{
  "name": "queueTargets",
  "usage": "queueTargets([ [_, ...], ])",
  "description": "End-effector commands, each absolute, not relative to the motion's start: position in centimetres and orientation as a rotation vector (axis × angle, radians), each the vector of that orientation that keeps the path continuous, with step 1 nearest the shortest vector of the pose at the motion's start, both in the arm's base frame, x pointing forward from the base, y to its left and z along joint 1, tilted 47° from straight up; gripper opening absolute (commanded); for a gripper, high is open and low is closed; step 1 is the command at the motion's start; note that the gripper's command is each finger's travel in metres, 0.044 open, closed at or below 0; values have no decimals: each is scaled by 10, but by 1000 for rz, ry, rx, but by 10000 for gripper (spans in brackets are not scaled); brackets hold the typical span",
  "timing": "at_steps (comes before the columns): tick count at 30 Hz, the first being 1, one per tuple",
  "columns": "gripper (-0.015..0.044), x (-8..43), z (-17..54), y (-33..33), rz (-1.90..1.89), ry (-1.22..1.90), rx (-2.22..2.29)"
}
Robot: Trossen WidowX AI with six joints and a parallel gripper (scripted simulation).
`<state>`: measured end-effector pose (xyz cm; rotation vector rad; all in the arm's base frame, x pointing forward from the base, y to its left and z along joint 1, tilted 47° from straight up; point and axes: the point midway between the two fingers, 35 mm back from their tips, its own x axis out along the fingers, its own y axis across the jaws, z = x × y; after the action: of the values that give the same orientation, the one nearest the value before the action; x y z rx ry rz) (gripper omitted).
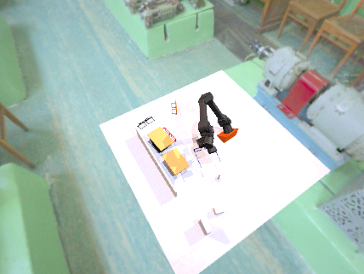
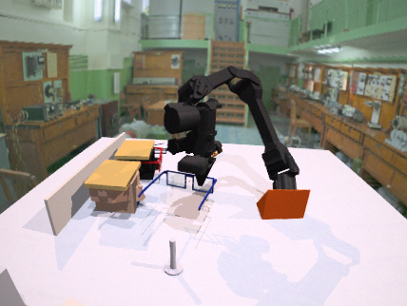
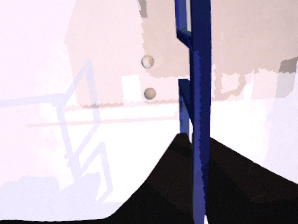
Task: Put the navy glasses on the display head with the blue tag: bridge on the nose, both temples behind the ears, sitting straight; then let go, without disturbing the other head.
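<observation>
The navy glasses point(image 1: 198, 163) point(image 2: 176, 172) point(image 3: 201, 90) are in the air, temples unfolded, right of the near display head. My gripper point(image 2: 202, 182) point(image 3: 188, 141) is shut on their front frame, off the middle toward one lens. In the exterior view one temple tip overlaps the near head's edge; I cannot tell if they touch. The near head point(image 2: 114, 200) point(image 1: 175, 162) is brown with a yellow top. The far head point(image 2: 147, 171) point(image 1: 169, 134) is black, also yellow-topped, with red glasses point(image 2: 161, 162) at its front side. No blue tag can be made out.
A long upright board point(image 1: 155, 162) point(image 2: 78, 190) stands behind both heads. A thin grey post point(image 1: 218, 178) point(image 2: 173, 254) stands nearer the exterior camera. Black glasses point(image 1: 145, 122) and orange glasses point(image 1: 176, 107) lie beyond the far head. An orange wedge point(image 1: 228, 135) point(image 2: 285, 205) is at the arm's base.
</observation>
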<state>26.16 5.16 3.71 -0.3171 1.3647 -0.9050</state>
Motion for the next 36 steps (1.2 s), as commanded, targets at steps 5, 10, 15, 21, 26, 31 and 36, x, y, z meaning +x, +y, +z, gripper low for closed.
queueTargets([
  [5,0,261,32,45,-907,1366,-328],
  [10,0,261,29,42,-906,1366,-328],
  [15,0,261,26,39,-906,1366,-328],
  [21,0,261,22,35,-906,1366,-328],
  [26,0,261,19,32,-906,1366,-328],
  [31,0,260,16,29,-906,1365,-328],
  [36,0,260,14,26,-906,1365,-328],
])
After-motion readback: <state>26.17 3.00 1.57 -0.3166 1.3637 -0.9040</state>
